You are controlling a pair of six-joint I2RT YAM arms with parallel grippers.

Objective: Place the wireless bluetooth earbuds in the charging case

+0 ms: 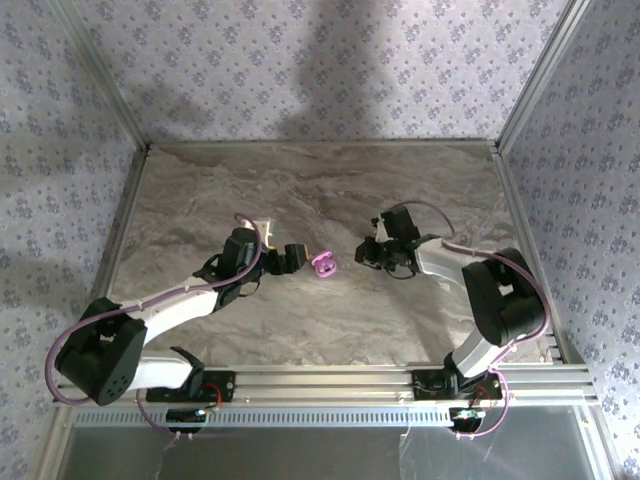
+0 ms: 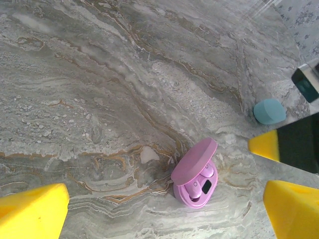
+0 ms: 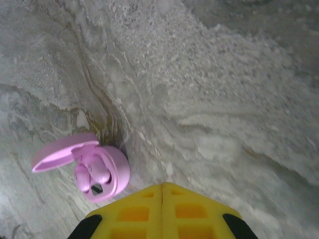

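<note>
I am looking at the pink case [image 2: 187,199] lying open on the table [image 2: 99,99] between the two arms, its lid [image 2: 194,160] tipped up. Two pink buds [image 3: 99,174] are sitting in its wells, so I am judging this pair as in, or nearly in. The right gripper [image 3: 162,188] is hovering near the case with its fingers pressed flat together and nothing that I can see between them. The left gripper [image 1: 297,258] is standing at its widest, empty, with the case just ahead of its spread fingers.

I am reading the step as pressing the buds home or tipping the lid down with the closed right fingertips. To do it well, I am planning to come in from above, touch lightly and push straight down. The case looks light and glossy, and I am expecting it to skid or rock on the smooth top. Bringing the left fingers around it as a brace should help.

I am not making out whether the buds are fully seated. A teal rounded thing [image 2: 269,110] is lying beyond the case, close to the right gripper's dark body. I cannot tell whether it is a closed case, or whether anything is inside it.
</note>
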